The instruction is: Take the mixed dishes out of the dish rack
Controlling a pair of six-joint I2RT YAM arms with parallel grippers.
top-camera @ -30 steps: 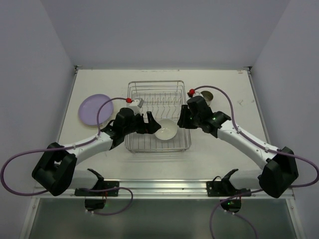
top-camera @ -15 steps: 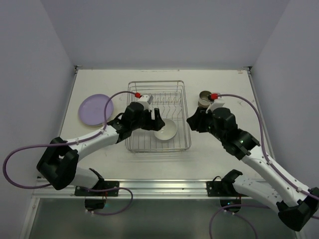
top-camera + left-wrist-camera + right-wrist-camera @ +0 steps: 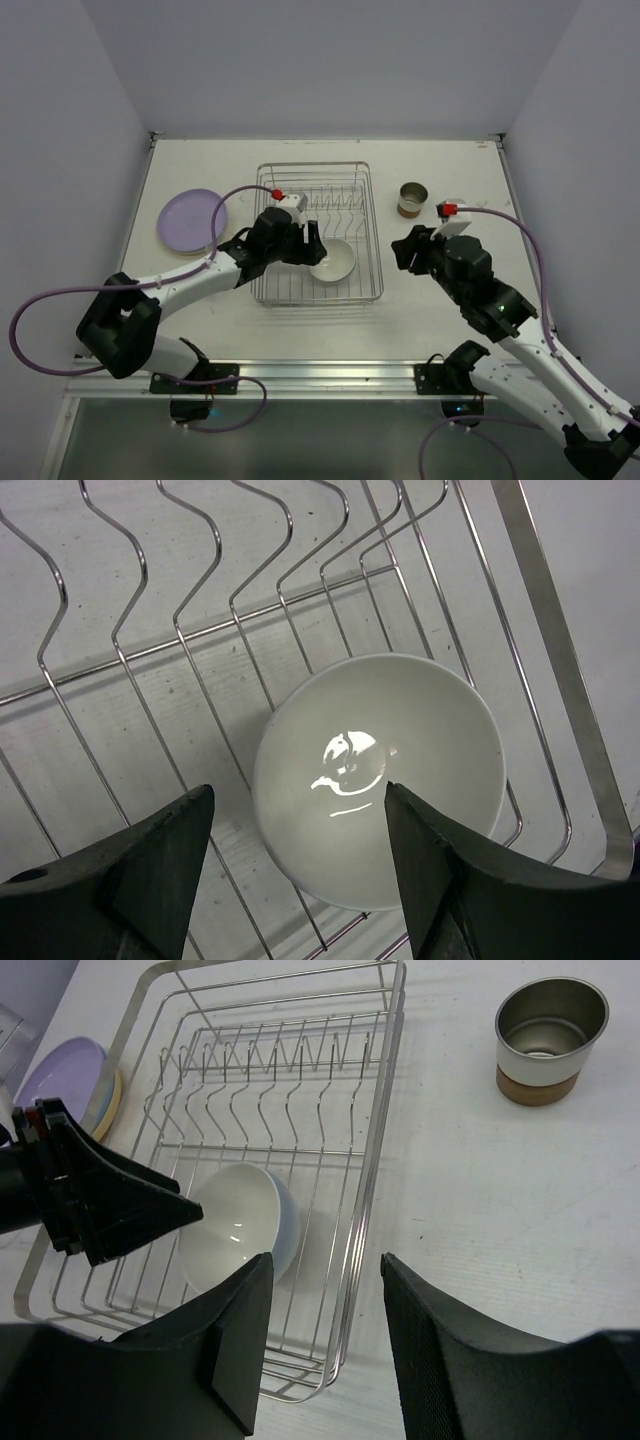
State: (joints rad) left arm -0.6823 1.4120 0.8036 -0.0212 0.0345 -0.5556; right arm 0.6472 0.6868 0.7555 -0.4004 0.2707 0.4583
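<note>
The silver wire dish rack (image 3: 366,232) stands mid-table and holds only a white bowl (image 3: 335,262) at its near right. My left gripper (image 3: 308,246) is open just left of and above the bowl; in the left wrist view the bowl (image 3: 380,770) lies between and beyond the open fingers (image 3: 150,860). My right gripper (image 3: 404,248) is open and empty, right of the rack over bare table. A brown-based metal cup (image 3: 412,198) stands upright on the table right of the rack, also in the right wrist view (image 3: 545,1040). A purple plate (image 3: 188,218) lies left of the rack.
In the right wrist view the purple plate (image 3: 60,1075) lies on a tan-orange one. Grey walls close the table's left, right and back. The arm bases and a metal rail (image 3: 320,372) run along the near edge.
My right arm has risen and moved right, away from the rack and the cup. My left gripper has closed a little over the rack beside the bowl.
</note>
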